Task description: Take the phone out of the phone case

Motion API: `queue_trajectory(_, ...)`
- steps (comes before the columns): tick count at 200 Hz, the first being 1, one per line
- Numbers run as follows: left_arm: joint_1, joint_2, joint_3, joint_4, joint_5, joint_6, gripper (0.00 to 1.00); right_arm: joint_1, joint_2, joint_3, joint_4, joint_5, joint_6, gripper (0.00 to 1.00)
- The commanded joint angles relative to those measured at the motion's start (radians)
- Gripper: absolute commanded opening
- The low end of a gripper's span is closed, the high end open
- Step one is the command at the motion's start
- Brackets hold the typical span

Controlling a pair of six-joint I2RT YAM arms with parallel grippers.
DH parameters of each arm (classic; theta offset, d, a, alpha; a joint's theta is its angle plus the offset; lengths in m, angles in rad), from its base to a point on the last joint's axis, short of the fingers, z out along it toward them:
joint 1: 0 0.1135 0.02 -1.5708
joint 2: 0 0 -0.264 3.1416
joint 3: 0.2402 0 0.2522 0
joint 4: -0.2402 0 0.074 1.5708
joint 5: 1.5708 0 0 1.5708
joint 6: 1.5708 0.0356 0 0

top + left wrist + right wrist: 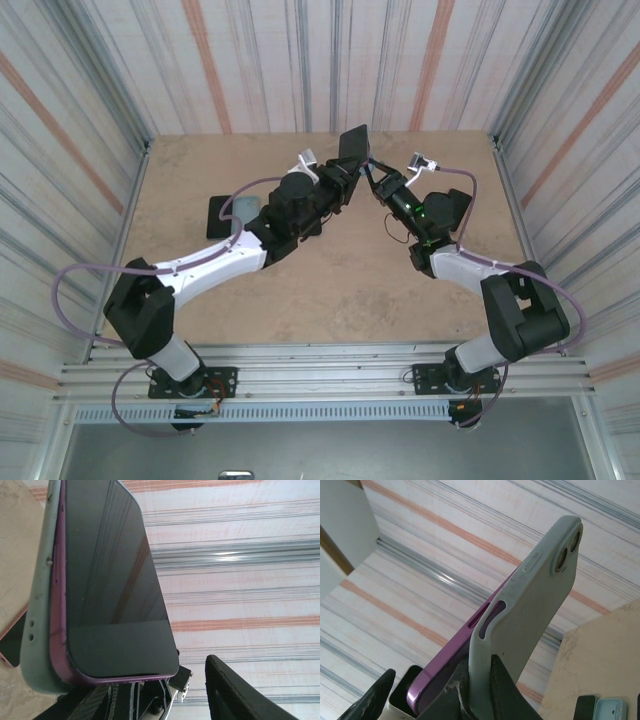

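Observation:
My right arm holds a phone point(354, 148) upright above the middle of the table point(330, 290). It has a dark screen point(110, 580) and a purple rim point(450, 665). Its pale green phone case point(540, 605) still covers the upper end. At the lower end the case wall point(40, 630) is peeled away from the phone. My right gripper point(481, 680) is shut on that loose case wall. My left gripper point(155, 690) sits at the phone's lower end, and its right finger point(235, 695) stands apart from the phone's corner. The other finger is hidden under the phone.
A second dark phone point(222, 213) and a pale case point(243, 205) lie on the table at the left; they also appear as a dark phone point(583, 707) and a light blue case point(611, 711). Striped walls close in the table on three sides.

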Motion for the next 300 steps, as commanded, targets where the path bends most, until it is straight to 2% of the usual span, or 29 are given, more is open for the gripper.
queue_trajectory(1, 0.016, 0.012, 0.05, 0.037, -0.052, 0.004, 0.5, 0.016, 0.006, -0.001, 0.15, -0.011, 0.011, 0.0)
queue_trajectory(80, 0.029, 0.008, 0.025, 0.061, -0.089, 0.004, 0.44, 0.016, 0.016, -0.014, 0.196, -0.007, 0.004, 0.0)
queue_trajectory(150, 0.033, 0.031, 0.034, 0.115, -0.046, -0.026, 0.36, 0.018, 0.01, -0.015, 0.196, -0.024, -0.031, 0.0)
queue_trajectory(205, 0.02, 0.027, 0.037, 0.124, -0.012, -0.04, 0.38, 0.016, 0.005, -0.015, 0.196, -0.032, -0.048, 0.0)
queue_trajectory(241, 0.019, 0.031, 0.016, 0.15, -0.014, -0.059, 0.38, 0.016, -0.014, -0.011, 0.196, -0.052, -0.138, 0.0)
queue_trajectory(262, 0.019, 0.037, 0.016, 0.155, -0.015, -0.068, 0.34, 0.016, -0.028, -0.016, 0.196, -0.057, -0.164, 0.0)
queue_trajectory(287, 0.019, 0.043, 0.016, 0.18, -0.015, -0.069, 0.24, 0.016, -0.034, -0.011, 0.196, -0.073, -0.18, 0.0)
queue_trajectory(300, 0.019, 0.045, 0.019, 0.185, -0.008, -0.071, 0.22, 0.016, -0.033, -0.01, 0.196, -0.077, -0.183, 0.0)
